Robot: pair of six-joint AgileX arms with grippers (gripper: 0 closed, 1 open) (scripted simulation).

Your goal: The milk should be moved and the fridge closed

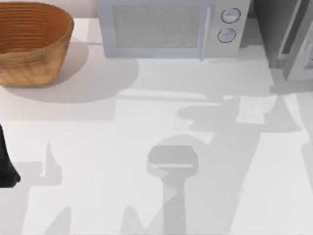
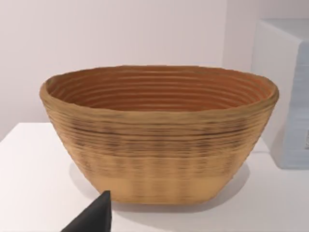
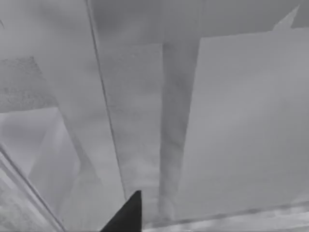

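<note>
The milk is out of view. The fridge stands at the table's far right corner, a dark grey body with a pale door panel angled out from it. My right gripper is close up against grey fridge surfaces, with a dark tip of it at the edge of the right wrist view. My left arm rests at the table's left edge. In the left wrist view a dark tip of the left gripper points toward a wicker basket.
The wicker basket sits at the far left corner. A white microwave with two round knobs stands at the back middle, its side beside the basket. Arm shadows fall across the white tabletop.
</note>
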